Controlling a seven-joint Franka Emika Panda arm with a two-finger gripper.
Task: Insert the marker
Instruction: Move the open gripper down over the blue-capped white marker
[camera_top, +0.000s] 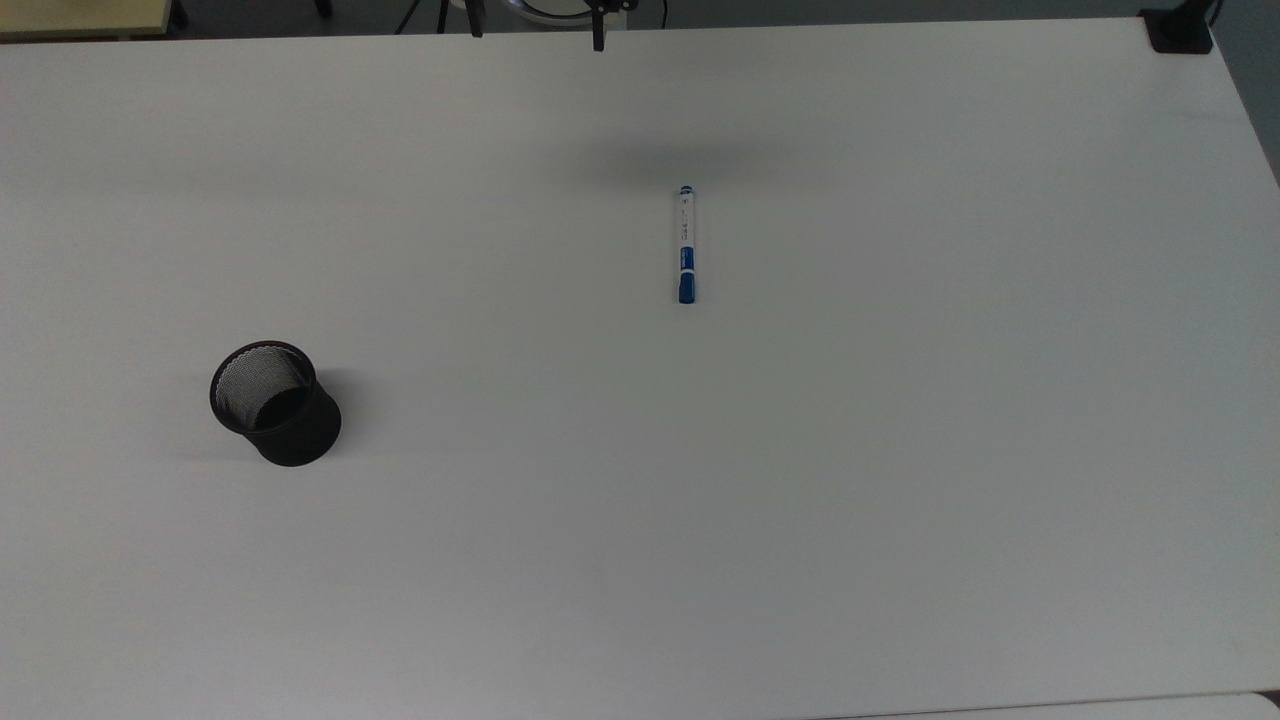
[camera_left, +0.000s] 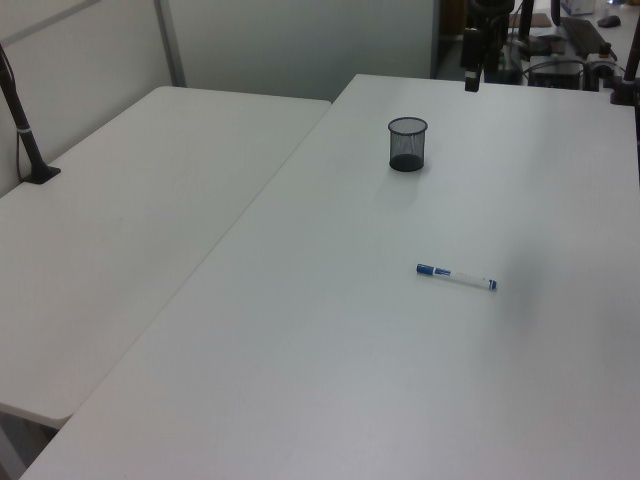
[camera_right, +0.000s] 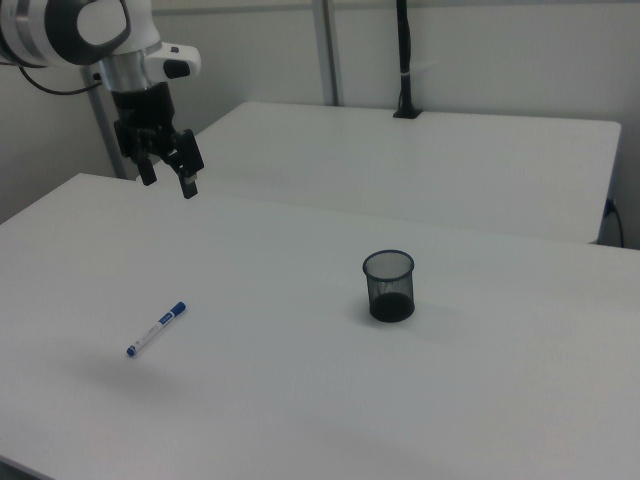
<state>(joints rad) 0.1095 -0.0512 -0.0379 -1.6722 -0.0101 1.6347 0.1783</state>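
Note:
The marker (camera_top: 686, 245) lies flat on the white table (camera_top: 800, 500), white barrel with its blue cap towards the top view's bottom; it also shows in the left view (camera_left: 456, 277) and the right view (camera_right: 158, 328). The black mesh cup (camera_top: 275, 402) stands upright and empty, far off to the top view's left (camera_left: 407, 144) (camera_right: 388, 285). My gripper (camera_right: 167, 180) hangs high above the table's far edge, open, with nothing between its fingers (camera_top: 598, 40). It is well apart from both marker and cup.
A second white table (camera_left: 130, 220) adjoins along the left view's left. A black clamp (camera_top: 1180, 30) sits at the top view's upper right corner. A black pole (camera_right: 403, 60) rises from the neighbouring table.

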